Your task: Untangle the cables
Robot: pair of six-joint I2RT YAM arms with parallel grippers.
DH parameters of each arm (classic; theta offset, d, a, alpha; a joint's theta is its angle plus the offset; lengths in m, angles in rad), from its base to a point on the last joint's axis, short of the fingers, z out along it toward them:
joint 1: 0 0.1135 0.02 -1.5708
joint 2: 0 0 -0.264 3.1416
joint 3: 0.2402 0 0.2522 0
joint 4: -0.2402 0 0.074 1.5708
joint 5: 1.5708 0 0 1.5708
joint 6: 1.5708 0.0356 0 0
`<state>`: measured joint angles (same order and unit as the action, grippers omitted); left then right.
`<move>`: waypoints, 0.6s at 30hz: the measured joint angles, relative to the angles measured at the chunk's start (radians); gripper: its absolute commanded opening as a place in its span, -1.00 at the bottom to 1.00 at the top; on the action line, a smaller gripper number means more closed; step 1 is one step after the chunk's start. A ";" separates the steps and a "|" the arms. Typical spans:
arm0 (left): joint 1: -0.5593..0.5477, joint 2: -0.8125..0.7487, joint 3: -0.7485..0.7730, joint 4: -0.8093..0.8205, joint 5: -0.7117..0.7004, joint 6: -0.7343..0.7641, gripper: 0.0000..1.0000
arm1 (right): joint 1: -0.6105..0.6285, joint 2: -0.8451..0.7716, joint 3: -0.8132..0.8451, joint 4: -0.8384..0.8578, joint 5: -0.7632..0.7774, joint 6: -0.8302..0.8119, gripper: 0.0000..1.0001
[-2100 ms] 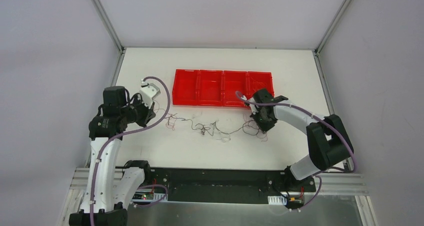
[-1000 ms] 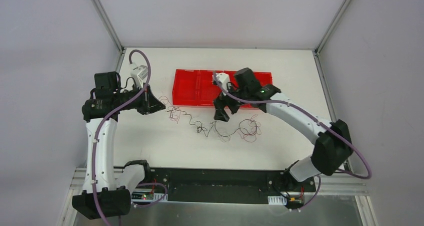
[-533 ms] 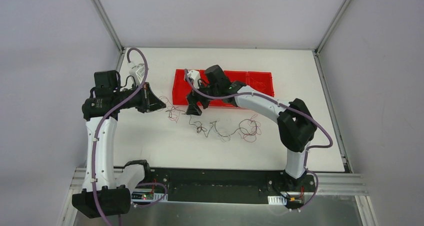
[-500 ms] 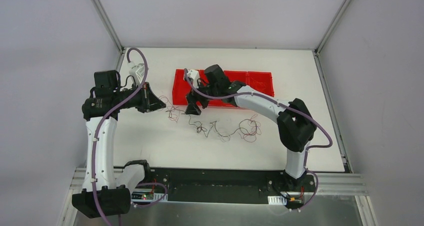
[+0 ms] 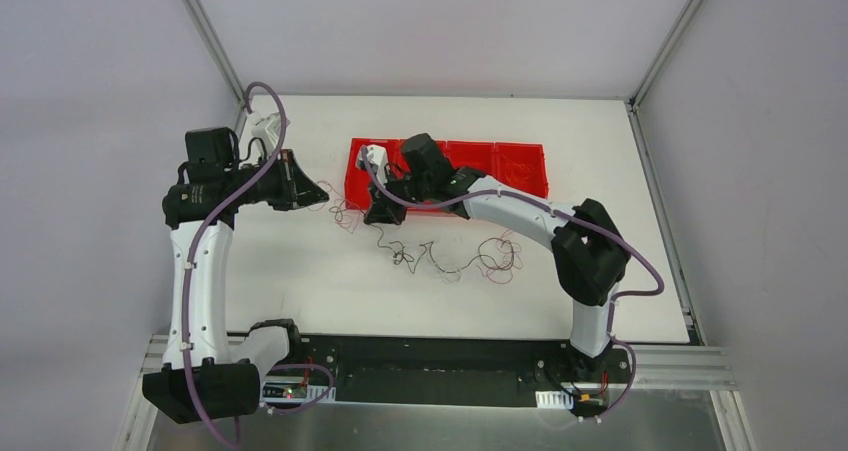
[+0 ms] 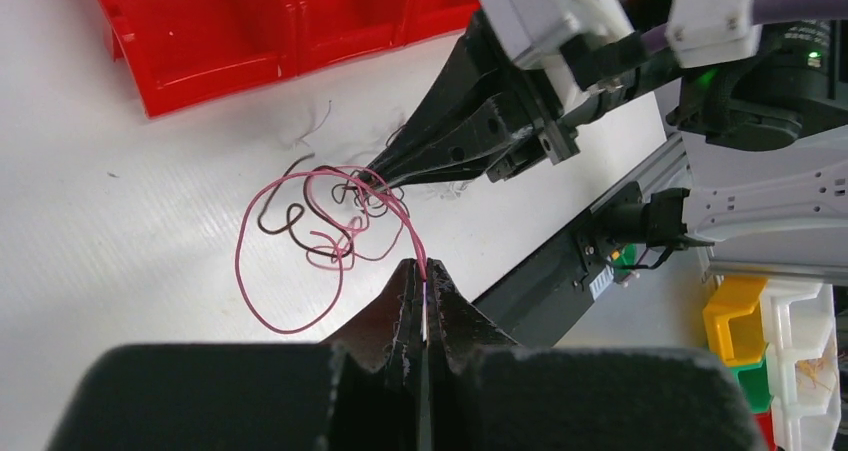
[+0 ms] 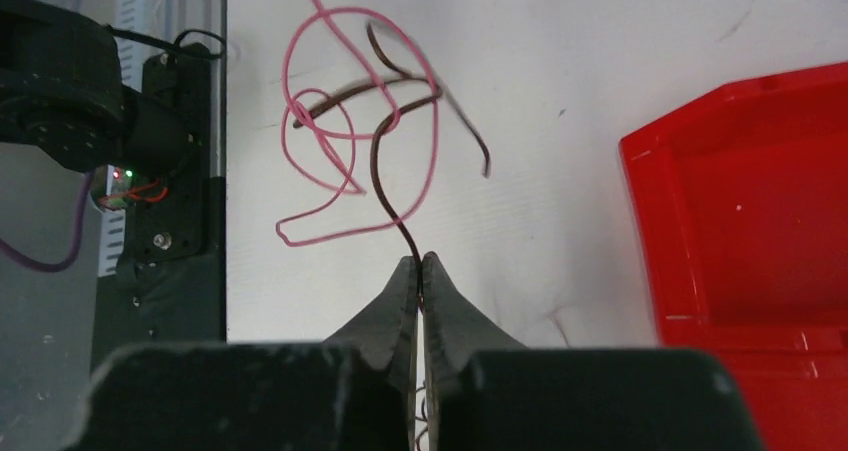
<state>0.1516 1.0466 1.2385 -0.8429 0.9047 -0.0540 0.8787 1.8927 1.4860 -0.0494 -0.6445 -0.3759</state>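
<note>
Thin red, pink and dark cables point(image 5: 440, 261) lie in loose loops on the white table, in front of the red tray point(image 5: 470, 161). My left gripper point(image 5: 325, 199) is shut on the end of a pink-red cable point(image 6: 300, 261) in the left wrist view, where its jaws point(image 6: 424, 271) pinch the wire. My right gripper point(image 5: 372, 217) is close to the right of it, shut on a dark cable point(image 7: 385, 161). Its jaws point(image 7: 420, 263) pinch that wire, which crosses a pink loop point(image 7: 345, 131). A small knot point(image 6: 355, 196) of both cables lies between the two grippers.
The red tray has several compartments and stands behind the cables; its corner shows in the right wrist view point(image 7: 740, 201). A black rail point(image 5: 430, 371) runs along the near table edge. Yellow and white bins point(image 6: 760, 341) stand off the table.
My right gripper has swung left along the front of the tray, from the right loops to just beside my left gripper. My left gripper has lifted and drawn slightly back.
</note>
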 measured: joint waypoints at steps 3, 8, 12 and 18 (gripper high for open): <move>0.007 0.000 0.032 0.000 -0.001 -0.015 -1.00 | -0.007 -0.014 -0.041 -0.007 0.009 -0.012 -1.00; 0.061 0.013 0.149 0.003 -0.005 -0.018 -1.00 | -0.046 -0.155 -0.256 -0.127 0.039 -0.037 -1.00; 0.113 0.057 0.247 0.047 -0.006 -0.030 -1.00 | -0.086 -0.337 -0.442 -0.246 0.065 -0.071 -1.00; 0.119 0.162 0.321 0.121 -0.005 -0.079 -1.00 | -0.161 -0.509 -0.561 -0.343 0.080 -0.081 -1.00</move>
<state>0.2703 1.2087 1.5593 -0.7223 0.8993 -0.1329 0.7181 1.3834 0.9253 -0.3927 -0.5648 -0.4568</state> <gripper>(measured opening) 0.008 0.009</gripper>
